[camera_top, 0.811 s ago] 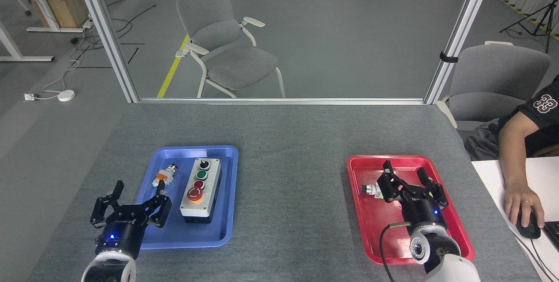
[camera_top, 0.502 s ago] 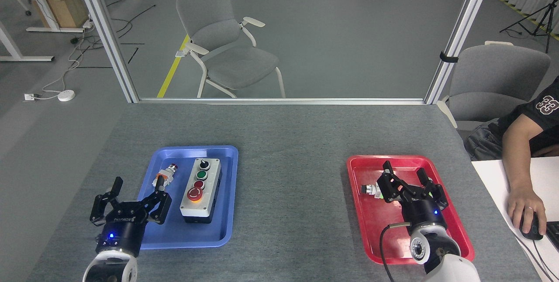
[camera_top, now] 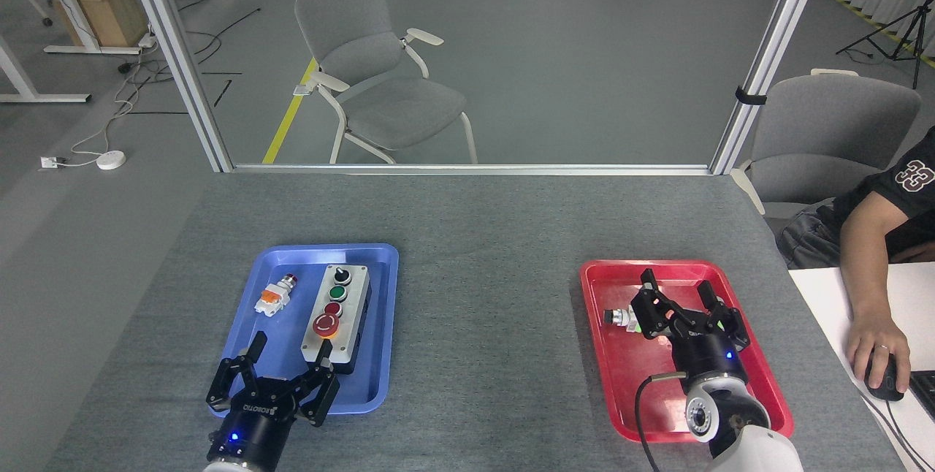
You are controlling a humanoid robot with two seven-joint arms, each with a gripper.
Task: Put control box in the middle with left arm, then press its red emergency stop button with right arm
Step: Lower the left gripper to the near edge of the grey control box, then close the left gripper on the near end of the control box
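The control box [camera_top: 337,315], grey-faced on a black base, lies lengthwise in the blue tray [camera_top: 380,355]. Its red emergency stop button [camera_top: 326,325] is at the near end, with a yellow collar. My left gripper [camera_top: 289,354] is open at the tray's near edge, just in front of the box's near end, not touching it. My right gripper [camera_top: 678,286] is open above the red tray [camera_top: 628,399], its black cable looping below the wrist. The middle [camera_top: 486,326] is bare grey felt between the two trays.
A small white-and-orange push-button part [camera_top: 275,296] lies in the blue tray left of the box. A small metal part [camera_top: 621,318] sits in the red tray by my right gripper. A person's arm and hand [camera_top: 873,340] rest on a mouse at the right.
My left gripper has moved right and nearer, from the tray's left edge to its near edge in front of the box. The right arm has stayed still.
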